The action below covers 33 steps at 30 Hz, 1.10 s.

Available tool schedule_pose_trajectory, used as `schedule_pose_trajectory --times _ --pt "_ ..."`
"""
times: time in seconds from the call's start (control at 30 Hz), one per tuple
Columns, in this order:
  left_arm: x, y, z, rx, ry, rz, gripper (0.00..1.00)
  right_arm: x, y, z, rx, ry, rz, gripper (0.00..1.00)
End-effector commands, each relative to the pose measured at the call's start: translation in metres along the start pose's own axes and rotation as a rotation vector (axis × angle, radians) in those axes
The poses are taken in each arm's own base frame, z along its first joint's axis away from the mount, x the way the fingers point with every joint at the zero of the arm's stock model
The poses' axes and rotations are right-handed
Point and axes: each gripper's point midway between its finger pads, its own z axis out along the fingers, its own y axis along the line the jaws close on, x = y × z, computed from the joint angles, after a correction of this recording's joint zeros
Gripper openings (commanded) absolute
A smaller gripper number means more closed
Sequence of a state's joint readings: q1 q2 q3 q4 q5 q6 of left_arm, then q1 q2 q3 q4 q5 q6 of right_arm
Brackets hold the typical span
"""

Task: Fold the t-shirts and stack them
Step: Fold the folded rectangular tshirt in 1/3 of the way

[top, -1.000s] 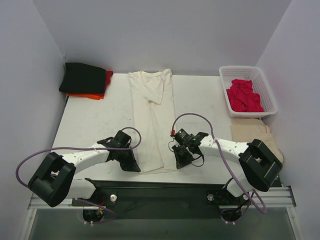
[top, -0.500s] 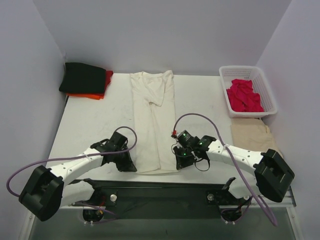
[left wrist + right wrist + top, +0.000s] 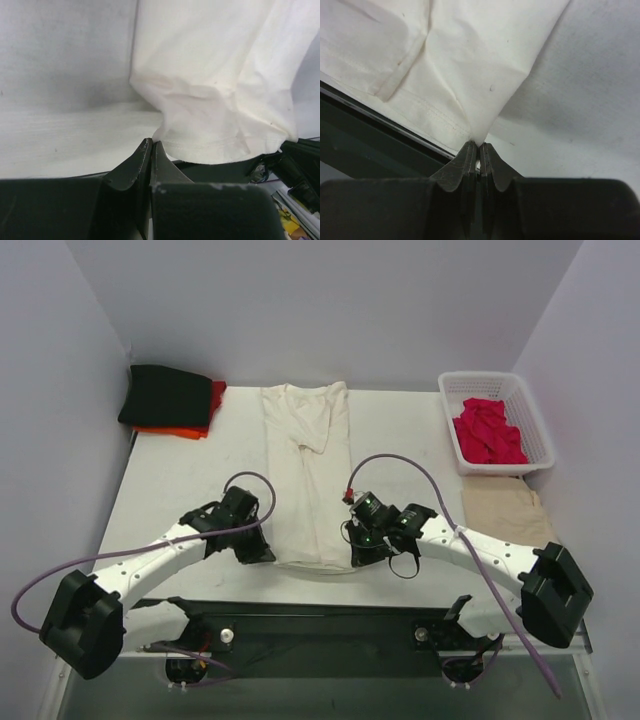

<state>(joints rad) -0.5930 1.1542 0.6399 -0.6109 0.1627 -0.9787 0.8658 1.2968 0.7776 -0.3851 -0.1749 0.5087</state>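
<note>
White table [image 3: 180, 490], cream-white t-shirt [image 3: 310, 480] lying as a long strip down its middle, hem at the near edge. Left end effector [image 3: 151, 146] and right end effector [image 3: 479, 147] each clamped tight on a near hem corner.

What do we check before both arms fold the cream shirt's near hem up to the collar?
1. Right jaws shut on a hem corner of the cream shirt: ok.
2. Left jaws shut on the other corner: ok, but the bite is only at the tips.
3. Shirt lies as a narrow strip: ok.
4. Folded stack and basket sit off to the sides of the fold path: ok.
5. Left arm's cable clear of the cloth: cannot tell.
</note>
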Motion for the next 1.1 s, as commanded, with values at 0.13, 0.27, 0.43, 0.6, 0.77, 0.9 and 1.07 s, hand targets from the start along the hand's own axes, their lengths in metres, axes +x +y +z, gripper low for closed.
schedule_pose_trajectory --times 0.13,0.27,0.43,0.6,0.77,0.9,1.07 --pt "-0.061 -0.044 -0.015 -0.01 -0.172 0.05 0.0 -0.066 -0.022 -0.019 0.117 -0.128 0.048 0.0" --pt "-0.086 -0.057 -0.014 -0.046 -0.218 0.059 0.0 -0.114 -0.031 -0.026 0.133 -0.182 0.057 0.0" --pt "-0.124 -0.071 -0.005 -0.083 -0.257 0.058 0.0 -0.16 -0.039 -0.025 0.147 -0.204 0.027 0.0" --pt "-0.166 -0.092 0.002 -0.105 -0.291 0.077 0.0 -0.198 -0.055 -0.008 0.154 -0.194 0.076 0.0" --pt "-0.203 -0.095 0.015 -0.154 -0.301 0.068 0.0 -0.236 -0.068 0.003 0.151 -0.207 0.114 0.0" --pt "-0.231 -0.1 0.016 -0.168 -0.332 0.066 0.0 -0.258 -0.086 0.007 0.165 -0.211 0.143 0.0" --pt "-0.263 -0.103 0.028 -0.17 -0.332 0.056 0.0 -0.286 -0.1 0.015 0.161 -0.221 0.168 0.0"
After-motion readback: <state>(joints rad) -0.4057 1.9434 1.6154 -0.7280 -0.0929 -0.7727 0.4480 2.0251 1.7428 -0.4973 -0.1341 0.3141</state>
